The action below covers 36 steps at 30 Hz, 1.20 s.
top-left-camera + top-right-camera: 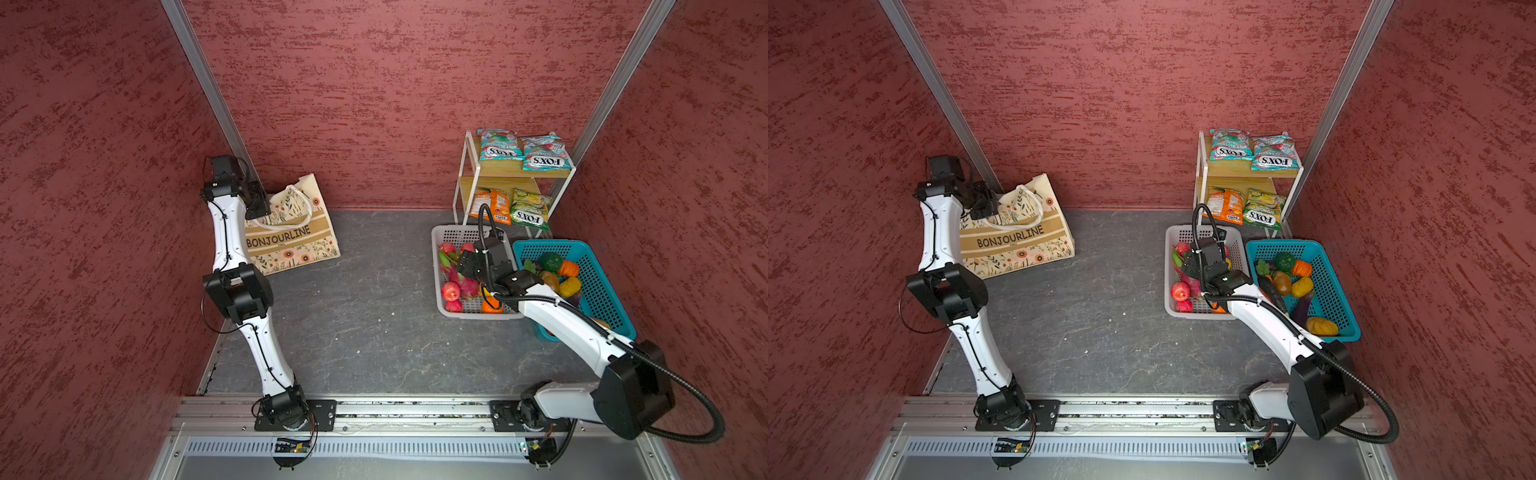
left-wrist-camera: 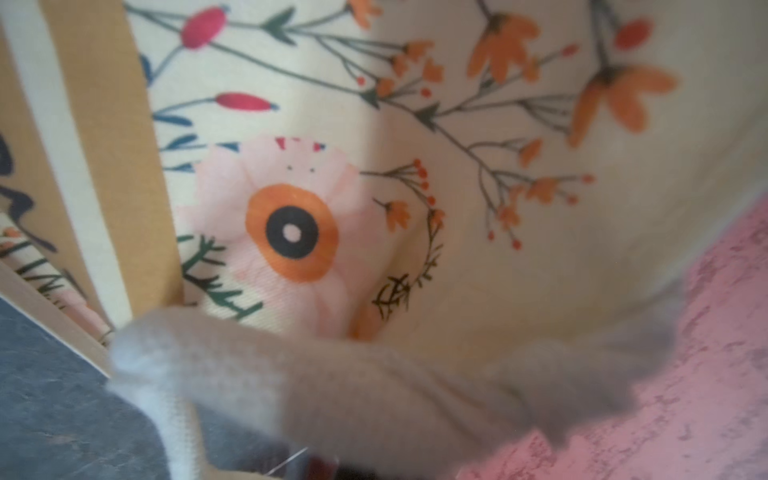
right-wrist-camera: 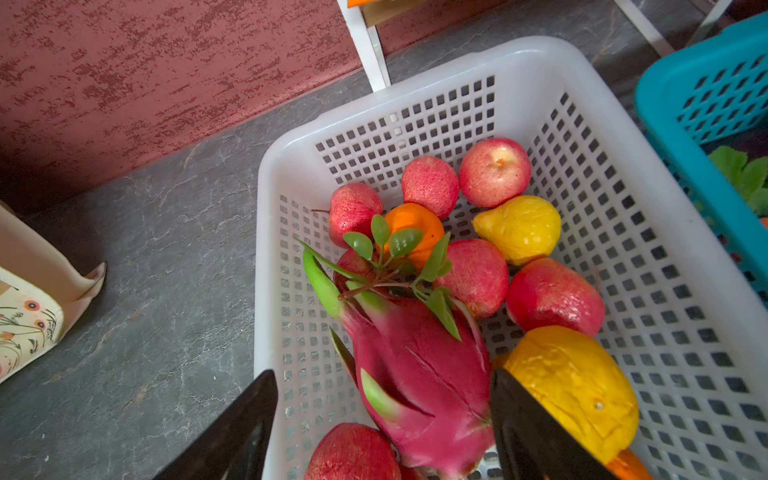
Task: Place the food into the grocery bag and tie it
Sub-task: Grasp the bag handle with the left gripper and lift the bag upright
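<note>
Wide right gripper [image 3: 382, 374] astride dragon fruit [image 3: 428, 365], left gripper [image 1: 257, 205] clamped on strap [image 2: 332, 395]: may snag basket [image 3: 261, 291] or nip yellow fruit [image 3: 573, 386].

Your arms show white moulded link shells [image 1: 226, 232], boxy black joint housings [image 1: 239, 291] and thin clipped black cables [image 1: 227, 237]; the right arm [image 1: 561, 320] adds a ribbed black conduit [image 1: 719, 415].

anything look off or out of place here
Only the grocery bag: it sits askew and sagging by the back wall, one top corner sticking up. Nothing looks spilled or damaged; the dragon fruit lies inside the white basket, and the teal FOX'S packets lie on the shelf.
</note>
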Available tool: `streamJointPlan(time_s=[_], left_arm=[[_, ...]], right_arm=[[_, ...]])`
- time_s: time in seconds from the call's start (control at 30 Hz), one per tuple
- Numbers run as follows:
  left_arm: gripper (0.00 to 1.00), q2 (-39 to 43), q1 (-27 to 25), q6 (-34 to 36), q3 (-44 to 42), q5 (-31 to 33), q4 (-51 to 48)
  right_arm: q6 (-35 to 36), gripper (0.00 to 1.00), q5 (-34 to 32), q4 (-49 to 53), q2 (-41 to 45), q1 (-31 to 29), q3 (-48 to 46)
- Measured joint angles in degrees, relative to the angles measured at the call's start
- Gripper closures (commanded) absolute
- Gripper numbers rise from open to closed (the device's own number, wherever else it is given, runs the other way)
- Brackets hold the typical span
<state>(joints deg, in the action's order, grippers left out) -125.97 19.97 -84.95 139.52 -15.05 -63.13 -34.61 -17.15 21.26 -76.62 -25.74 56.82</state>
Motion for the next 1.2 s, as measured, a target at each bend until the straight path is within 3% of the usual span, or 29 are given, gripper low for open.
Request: streamJointPlan(time_s=[0.17, 0.37, 0.57, 0.73, 0.97, 1.2], left_arm=[[1.00, 1.6, -0.8, 3.0, 0.0, -2.0, 0.1], [1.00, 7.5, -5.6, 11.1, -1.6, -6.4, -1.9], [1.00, 21.0, -13.0, 19.0, -17.4, -13.6, -0.3], [1.00, 27.6, -19.2, 26.8, -26.9, -20.8, 1.5], [1.00, 39.5, -23.7, 33.6, -53.4, -30.4, 14.3], [1.00, 41.1, -24.9, 46.0, -57.9, -35.6, 15.2]], right_arm=[[1.6, 0.20, 0.1, 0.2, 0.0, 0.0, 0.5], [4.1, 0.21, 0.7, 0.2, 0.0, 0.0, 5.4], [7.6, 0.22, 4.2, -0.1, 0.0, 0.0, 11.0], [11.1, 0.21, 8.2, -1.0, 0.9, 0.0, 13.7], [14.7, 0.17, 15.0, -0.5, 0.3, 0.0, 21.7], [15.8, 0.15, 25.0, 2.9, -4.8, 0.0, 26.7]])
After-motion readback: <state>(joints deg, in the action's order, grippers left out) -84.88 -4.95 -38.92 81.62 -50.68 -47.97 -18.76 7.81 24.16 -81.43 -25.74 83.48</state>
